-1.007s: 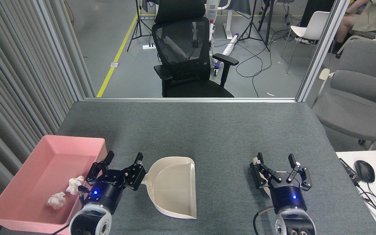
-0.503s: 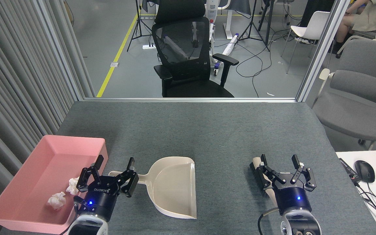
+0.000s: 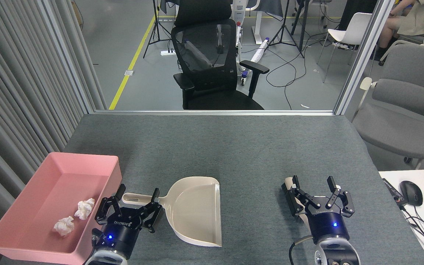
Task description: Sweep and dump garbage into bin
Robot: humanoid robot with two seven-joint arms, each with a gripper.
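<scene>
Garbage, two crumpled white tissue wads (image 3: 84, 208) (image 3: 63, 225), already lies inside the bin (image 3: 31, 206), the pink tray that I take as the landmark for everything else. Both wads sit on the tray's floor toward its near end, close to each other but apart. No other wad shows anywhere on the grey worktop (image 3: 234, 147), so by what is visible the sweeping and dumping look finished.

Just right of the bin lies the beige dustpan (image 3: 197, 209), flat on the worktop with its handle pointing back toward the bin and its scoop empty. The left end effector (image 3: 131, 209) hovers over that handle, beside the bin's near right corner, fingers spread apart with the handle showing between them; it does not appear to be clamped on anything.

Well to the right of the bin, past the dustpan, the right end effector (image 3: 320, 200) also has its fingers apart. A dark-bristled brush with a light handle (image 3: 293, 198) lies partly hidden under it; whether the fingers touch it I cannot tell, but they are not closed on it.

My judgement is that the job is essentially complete: waste in the tray, both tools set down, and little left beyond drawing the arms clear.
</scene>
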